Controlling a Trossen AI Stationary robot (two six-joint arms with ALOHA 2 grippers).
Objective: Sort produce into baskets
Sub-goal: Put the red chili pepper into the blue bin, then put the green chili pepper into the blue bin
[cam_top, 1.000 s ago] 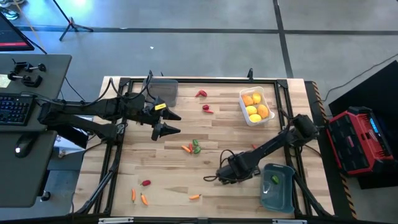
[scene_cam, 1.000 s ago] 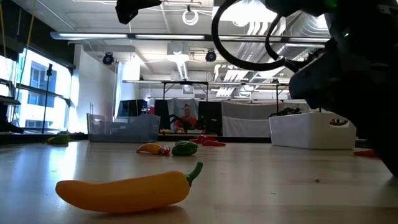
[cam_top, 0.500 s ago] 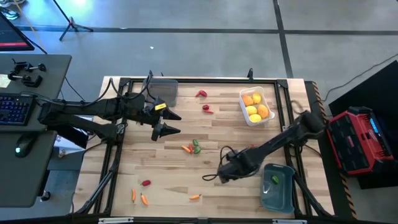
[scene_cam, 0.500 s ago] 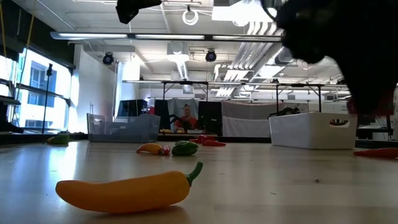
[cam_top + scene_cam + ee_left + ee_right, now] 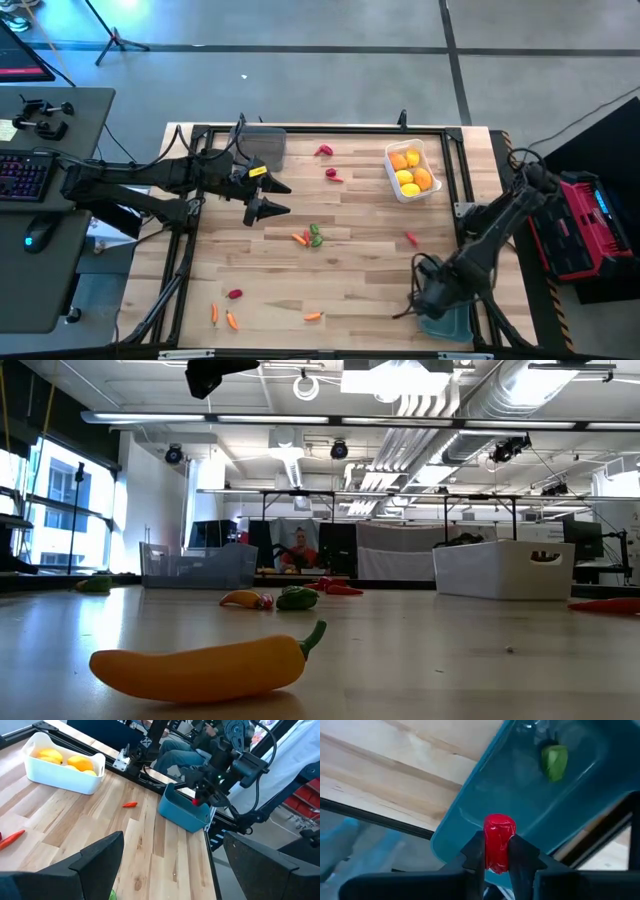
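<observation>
R claw is clamped on a small red pepper, pinched between its 2 dark fingers, and hangs right over the blue bin at the table's front-R corner. In the wrist view the bin's floor shows below the pepper, w/ 1 green pepper already lying inside. From the L wrist view the same claw sits at the bin's rim, red piece between its tips.

Next out: 1 red pepper lies loose on the wood between the blue bin and the white bin. White bin stands near the back-R of the table and holds approx 4 yellow-orange fruits.

Mid-table: 2 green peppers, a red one and an orange one in a cluster. 3 more red peppers lie near the back edge, 2 of them touching each other. Front-L: a red pepper, 2 orange peppers just beside each other, and 1 more orange pepper near the front edge; low view has that yellow-orange piece up close.

L claw hovers over the back-L part of the table, jaws spread wide, nothing in them. The grey bin stands just behind it at the back edge.
</observation>
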